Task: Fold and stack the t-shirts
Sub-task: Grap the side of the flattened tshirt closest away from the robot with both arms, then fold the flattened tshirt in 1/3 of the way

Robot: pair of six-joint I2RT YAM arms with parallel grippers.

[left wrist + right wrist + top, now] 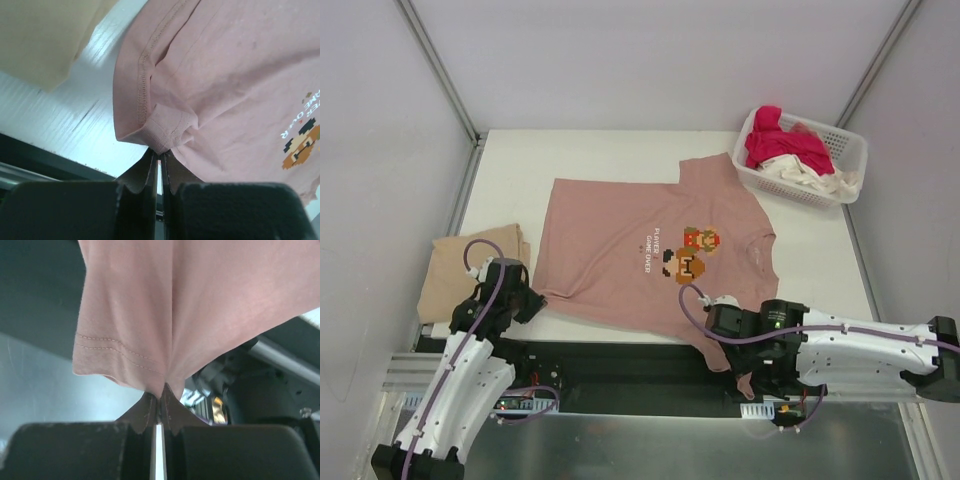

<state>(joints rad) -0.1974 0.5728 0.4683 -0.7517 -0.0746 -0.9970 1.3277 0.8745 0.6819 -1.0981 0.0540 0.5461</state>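
A dusty pink t-shirt with a pixel-game print lies spread flat across the table. My left gripper is shut on its near left hem corner; in the left wrist view the jaws pinch a small fold of pink cloth. My right gripper is shut on the pink sleeve that hangs over the near table edge; the right wrist view shows the cloth gathered into the closed jaws. A plain tan t-shirt lies folded at the left, and its edge shows in the left wrist view.
A white latticed basket stands at the back right corner, holding a magenta-red t-shirt and a cream one. Grey walls enclose the table on three sides. A black rail runs along the near edge.
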